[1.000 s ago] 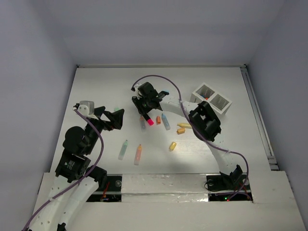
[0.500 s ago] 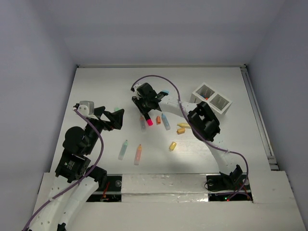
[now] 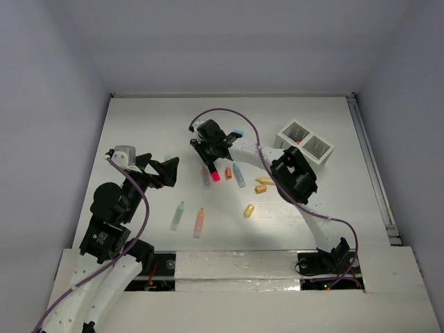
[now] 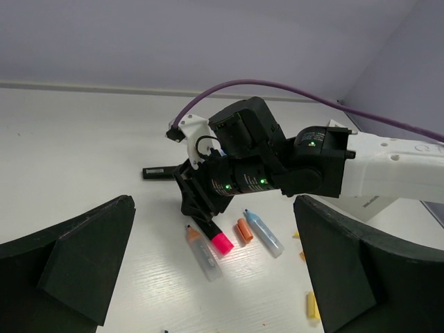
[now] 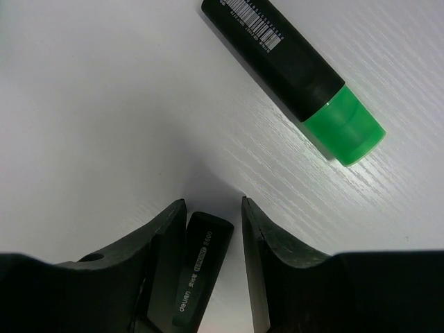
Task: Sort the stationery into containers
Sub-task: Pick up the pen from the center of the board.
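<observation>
Right hand (image 5: pixel 208 220): part open, straddling the pink-capped marker (image 4: pixel 220 242), mid-worktop (image 3: pixel 139 125).
Left hand (image 3: pixel 171 173): wide open, empty.
Box (image 3: pixel 305 141): far right, nearly empty.
Remaining: most stationery lies loose.

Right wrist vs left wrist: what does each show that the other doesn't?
Only right wrist: a green cap and a barcode on a black marker lying ahead of the right gripper. Only left wrist: a pink cap, a short orange piece, a blue marker, and the right arm seen from outside. Both: the right gripper straddling a black barrel on the white table.
</observation>
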Action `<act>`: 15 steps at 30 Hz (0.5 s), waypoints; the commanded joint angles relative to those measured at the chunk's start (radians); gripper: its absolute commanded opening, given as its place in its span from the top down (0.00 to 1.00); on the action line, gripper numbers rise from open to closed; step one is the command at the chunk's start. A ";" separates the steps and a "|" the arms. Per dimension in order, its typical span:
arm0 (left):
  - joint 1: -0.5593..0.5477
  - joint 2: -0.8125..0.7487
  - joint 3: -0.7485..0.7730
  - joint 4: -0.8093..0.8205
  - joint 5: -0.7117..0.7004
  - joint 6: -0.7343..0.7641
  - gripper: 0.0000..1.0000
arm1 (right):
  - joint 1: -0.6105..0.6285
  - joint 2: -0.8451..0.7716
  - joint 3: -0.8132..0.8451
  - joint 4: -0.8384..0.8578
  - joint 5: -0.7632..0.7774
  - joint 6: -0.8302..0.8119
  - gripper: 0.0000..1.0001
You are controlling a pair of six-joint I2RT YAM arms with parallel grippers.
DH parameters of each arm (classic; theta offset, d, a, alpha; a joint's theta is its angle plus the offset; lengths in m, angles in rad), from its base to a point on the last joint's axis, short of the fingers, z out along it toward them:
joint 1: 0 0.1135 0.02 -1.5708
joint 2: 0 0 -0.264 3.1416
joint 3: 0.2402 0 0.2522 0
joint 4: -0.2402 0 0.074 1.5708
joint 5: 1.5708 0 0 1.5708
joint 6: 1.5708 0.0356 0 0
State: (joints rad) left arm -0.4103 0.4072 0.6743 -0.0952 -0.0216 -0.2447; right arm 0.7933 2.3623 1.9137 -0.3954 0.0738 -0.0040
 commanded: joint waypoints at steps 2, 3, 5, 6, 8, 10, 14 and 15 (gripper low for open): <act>0.005 -0.010 0.028 0.049 0.012 -0.005 0.01 | 0.004 -0.043 -0.038 -0.037 0.032 0.002 0.56; 0.005 -0.010 0.030 0.049 0.012 -0.005 0.01 | 0.004 -0.046 -0.041 -0.039 0.034 0.002 0.51; 0.005 -0.008 0.030 0.051 0.014 -0.005 0.01 | 0.004 -0.052 -0.045 -0.045 0.043 0.031 0.46; 0.005 -0.010 0.028 0.049 0.014 -0.007 0.01 | 0.004 -0.060 -0.053 -0.048 0.047 0.035 0.44; 0.005 -0.008 0.028 0.049 0.015 -0.007 0.01 | 0.004 -0.066 -0.061 -0.049 0.061 0.041 0.44; 0.005 -0.010 0.028 0.049 0.015 -0.005 0.01 | 0.004 -0.071 -0.067 -0.057 0.064 0.048 0.47; 0.005 -0.010 0.028 0.049 0.015 -0.007 0.01 | 0.004 -0.072 -0.073 -0.057 0.028 0.065 0.56; 0.005 -0.010 0.028 0.049 0.015 -0.007 0.01 | 0.004 -0.071 -0.074 -0.057 0.024 0.071 0.59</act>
State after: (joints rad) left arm -0.4103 0.4072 0.6743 -0.0952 -0.0181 -0.2451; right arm 0.7933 2.3283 1.8637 -0.4034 0.1024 0.0494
